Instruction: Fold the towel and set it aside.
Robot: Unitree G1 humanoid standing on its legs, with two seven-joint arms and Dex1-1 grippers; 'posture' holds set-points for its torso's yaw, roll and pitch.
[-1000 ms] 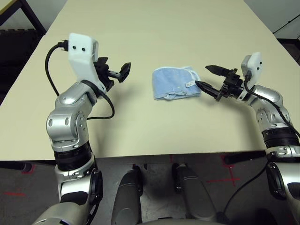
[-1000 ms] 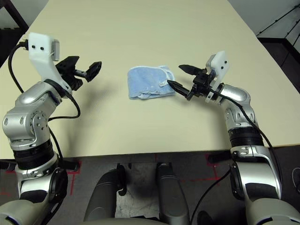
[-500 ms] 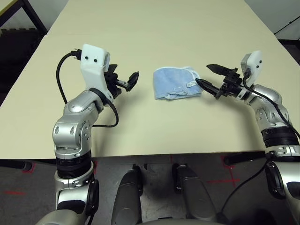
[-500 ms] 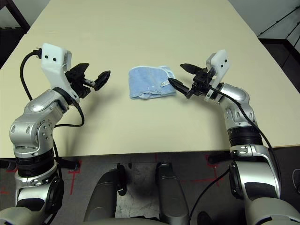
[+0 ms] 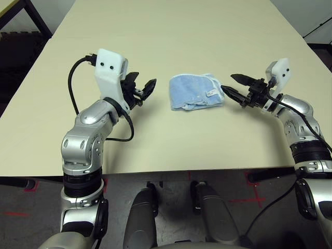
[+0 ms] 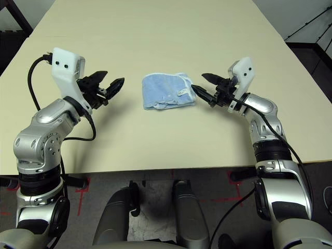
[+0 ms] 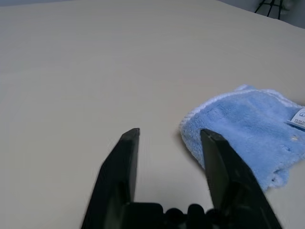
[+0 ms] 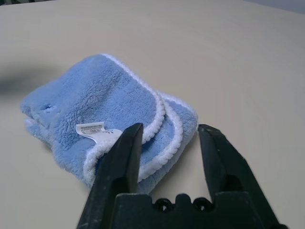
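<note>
Two head views, side by side, looking forward and down from above the near edge of the pale beige tabletop (image 5: 171, 31); both covering the same stretch around the small folded light-blue terry towel with white edging (image 5: 194, 92). Left wrist view set low and close, facing the towel (image 7: 248, 129) from its left along black jaws. Right wrist view closer still, facing its tagged right side (image 8: 105, 119).

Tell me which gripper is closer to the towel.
The right gripper: its open fingers sit right at the towel's tagged edge, while the left gripper stands apart across bare table.
</note>
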